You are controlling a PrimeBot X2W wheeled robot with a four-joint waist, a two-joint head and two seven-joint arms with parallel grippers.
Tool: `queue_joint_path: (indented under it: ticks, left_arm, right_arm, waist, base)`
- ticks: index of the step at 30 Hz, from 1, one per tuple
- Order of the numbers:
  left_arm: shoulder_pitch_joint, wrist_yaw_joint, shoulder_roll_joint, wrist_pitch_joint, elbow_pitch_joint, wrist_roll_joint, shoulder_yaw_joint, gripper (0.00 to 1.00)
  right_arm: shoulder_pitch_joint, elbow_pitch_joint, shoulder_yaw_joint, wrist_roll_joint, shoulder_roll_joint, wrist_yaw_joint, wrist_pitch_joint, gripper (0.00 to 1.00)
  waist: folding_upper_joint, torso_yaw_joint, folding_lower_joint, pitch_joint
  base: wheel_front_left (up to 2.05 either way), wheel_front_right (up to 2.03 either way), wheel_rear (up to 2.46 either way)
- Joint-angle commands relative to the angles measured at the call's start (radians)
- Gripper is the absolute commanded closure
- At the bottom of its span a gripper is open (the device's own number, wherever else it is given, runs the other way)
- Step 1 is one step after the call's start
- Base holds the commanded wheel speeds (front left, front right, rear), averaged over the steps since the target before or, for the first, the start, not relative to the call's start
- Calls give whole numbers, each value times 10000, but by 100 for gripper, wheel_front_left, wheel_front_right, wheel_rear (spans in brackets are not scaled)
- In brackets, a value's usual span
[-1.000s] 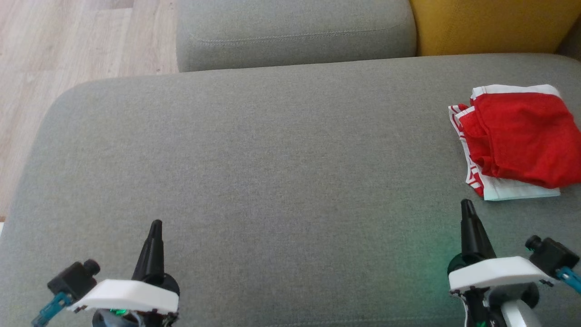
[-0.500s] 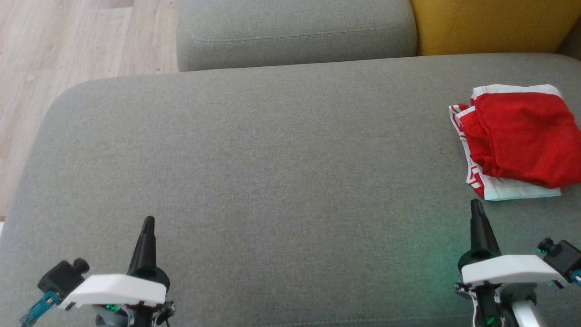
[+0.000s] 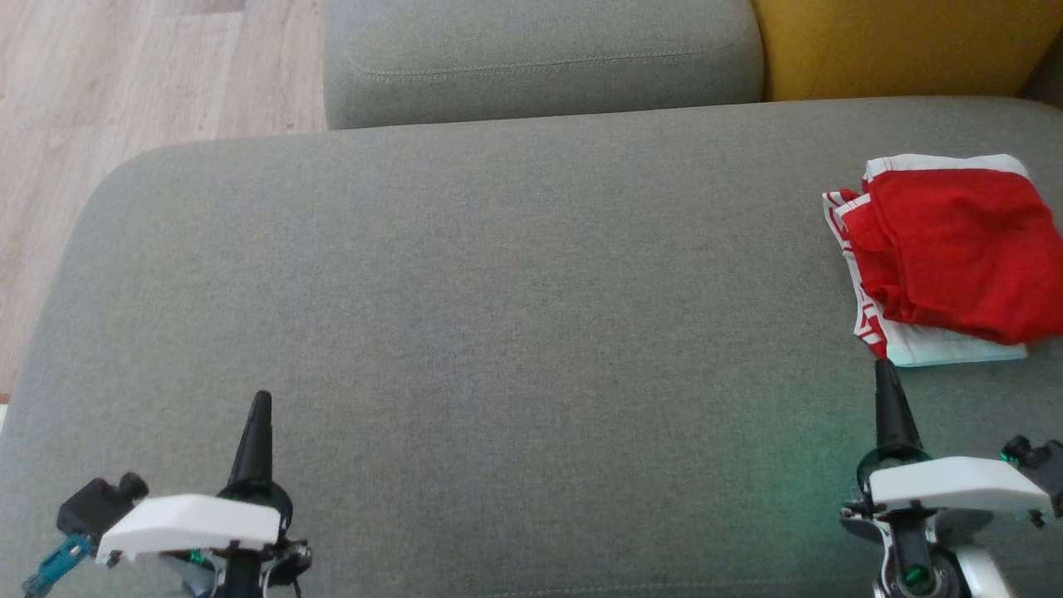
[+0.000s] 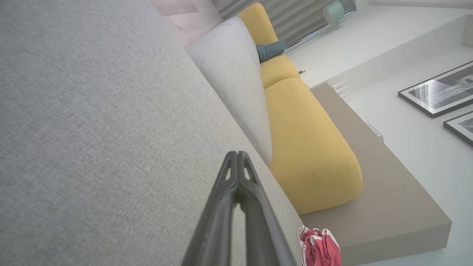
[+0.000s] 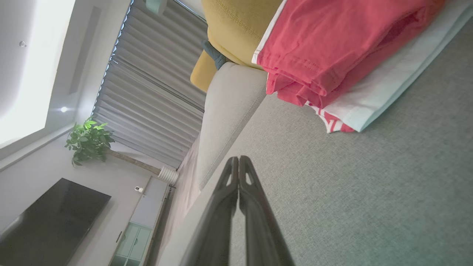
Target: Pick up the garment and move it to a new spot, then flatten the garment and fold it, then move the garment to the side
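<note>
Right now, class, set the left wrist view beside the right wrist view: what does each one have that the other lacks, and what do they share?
Left wrist view's own: framed pictures on a white wall, a beige ledge behind the sofa, and the left gripper, shut and empty.
Right wrist view's own: a leafy plant, a dark television, and the right gripper, shut and empty.
Shared: the red garment lying on the grey sofa seat, the grey cushion and the yellow cushion.
</note>
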Motion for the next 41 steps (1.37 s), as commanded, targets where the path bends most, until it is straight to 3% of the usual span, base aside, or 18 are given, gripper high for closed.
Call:
queue_joint_path:
  ticks: [1, 41]
  left_arm:
    - [-593, -86, 145, 73, -275, -336, 316, 100]
    - [-1206, -280, 146, 1263, 158, -4415, 1175, 100]
  right_arm:
    - [-524, -389, 15, 389, -194, -5, 108, 100]
    - [-683, -537, -756, 4980, -187, -7, 1279, 100]
  waist:
    - [0, 1, 0, 2]
    - [0, 28, 0, 41]
  base:
    - [0, 0, 0]
    - [0, 0, 0]
